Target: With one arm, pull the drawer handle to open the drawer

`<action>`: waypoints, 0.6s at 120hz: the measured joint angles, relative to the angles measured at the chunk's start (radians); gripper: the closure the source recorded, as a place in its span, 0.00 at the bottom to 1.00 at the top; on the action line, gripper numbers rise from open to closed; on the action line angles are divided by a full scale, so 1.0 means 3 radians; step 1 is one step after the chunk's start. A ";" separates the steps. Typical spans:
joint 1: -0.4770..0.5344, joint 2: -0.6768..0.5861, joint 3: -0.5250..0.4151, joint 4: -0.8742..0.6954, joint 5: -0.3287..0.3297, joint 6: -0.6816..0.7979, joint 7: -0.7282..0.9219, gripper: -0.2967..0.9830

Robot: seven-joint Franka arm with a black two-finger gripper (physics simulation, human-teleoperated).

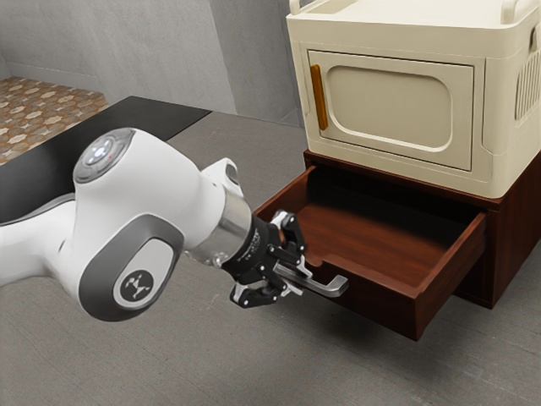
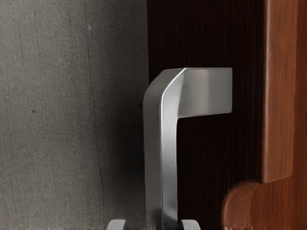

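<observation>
Drawer (image 1: 385,306) is out of its dark wood cabinet (image 1: 499,245) by a good bit in the exterior view, inside showing and all, so I'd call the task mostly done, maybe finished if nobody needs it all the way out. It's got a cream box (image 1: 397,156) sitting on top of the cabinet, which I'd guess helps weigh the thing down against a tug. The arm (image 1: 161,203) reaches in from the exterior view's left, with its fingers (image 1: 299,280) around the metal handle (image 1: 326,289) on the drawer front. Going to the wrist view, that handle bar stands off the front on a bent end, leaving room for one finger behind it and the other outside. They're apart, with a visible gap on the outer side, so I'd say open around the bar, not clamped. Makes sense to me: the inner one can hook the bar and drag it. Any more pull should go straight out, imo, since a sideways yank could slip off or jam the runners.
</observation>
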 joint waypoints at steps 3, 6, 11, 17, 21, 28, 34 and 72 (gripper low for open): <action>-0.0001 0.0002 -0.0004 -0.0001 0.0000 0.0007 0.0000 0.71; -0.0001 0.0002 -0.0007 -0.0002 -0.0001 0.0015 -0.0001 0.70; -0.0001 0.0003 -0.0010 -0.0003 -0.0001 0.0026 -0.0001 0.68; -0.0001 -0.0002 -0.0011 -0.0003 -0.0001 0.0035 -0.0001 0.65; -0.0001 -0.0016 -0.0011 -0.0003 -0.0002 0.0040 -0.0002 0.64; -0.0001 -0.0058 -0.0012 -0.0005 -0.0002 0.0043 -0.0002 0.61; -0.0001 -0.0098 -0.0009 0.0001 -0.0002 0.0018 -0.0002 0.58; 0.0060 0.0493 0.0118 0.1718 0.0071 -0.1734 0.0038 0.32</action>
